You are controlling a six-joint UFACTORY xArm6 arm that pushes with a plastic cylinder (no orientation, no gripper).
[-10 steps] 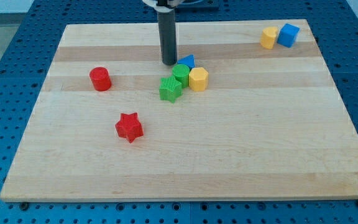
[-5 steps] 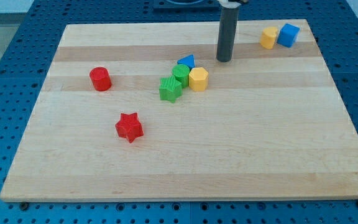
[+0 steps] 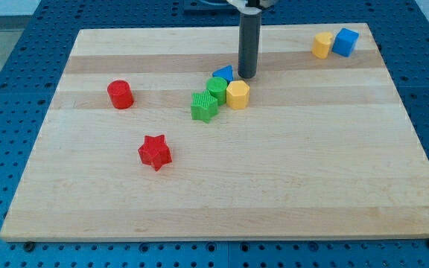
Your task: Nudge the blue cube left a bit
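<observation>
The blue cube [image 3: 345, 41] sits at the board's top right corner, touching a yellow block [image 3: 322, 45] on its left. My tip [image 3: 246, 76] is far to the left of the cube, near the board's middle top. It stands just right of a small blue block [image 3: 223, 73] and just above a yellow hexagonal block [image 3: 237, 94].
A green cylinder [image 3: 216, 88] and a green star-shaped block [image 3: 204, 106] cluster with the blue and yellow blocks. A red cylinder [image 3: 120, 94] sits at the left and a red star [image 3: 155, 152] lower left. The wooden board [image 3: 289, 179] lies on a blue pegboard.
My tip moved from the left of the centre cluster across to the right, then came back a little leftward, close to the small blue block. No block has visibly moved.
</observation>
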